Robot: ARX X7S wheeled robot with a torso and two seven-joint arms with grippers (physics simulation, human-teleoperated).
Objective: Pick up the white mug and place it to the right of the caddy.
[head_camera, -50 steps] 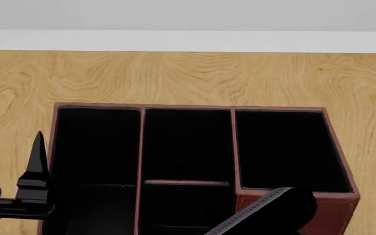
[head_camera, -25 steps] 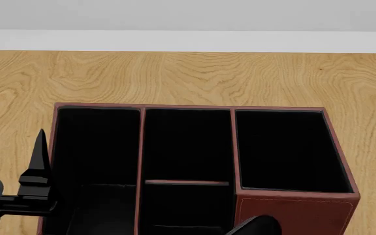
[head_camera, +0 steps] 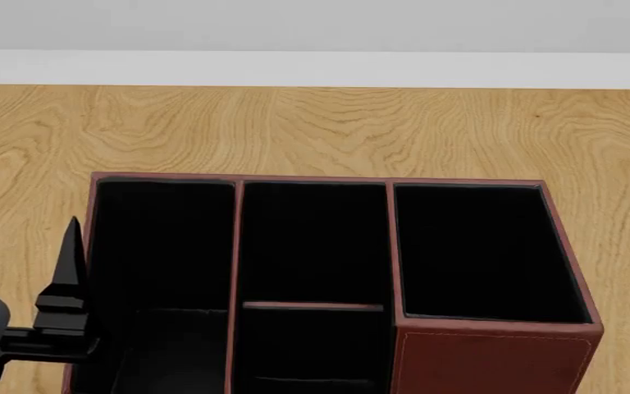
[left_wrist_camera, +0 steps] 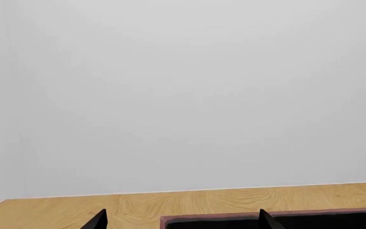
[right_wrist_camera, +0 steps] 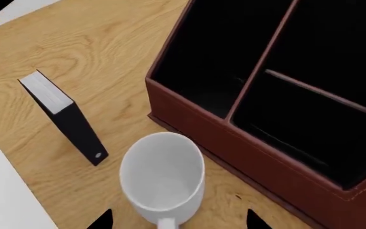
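White mug: standing upright on the wooden bench, just beside the outer wall of the caddy, handle facing the right wrist camera. Right tool: hovering above the mug, fingertips spread wide on either side of it, gripping nothing. A small black box with a white edge is standing near the mug. Left tool: its tips are sitting wide apart and empty over the caddy's left side.
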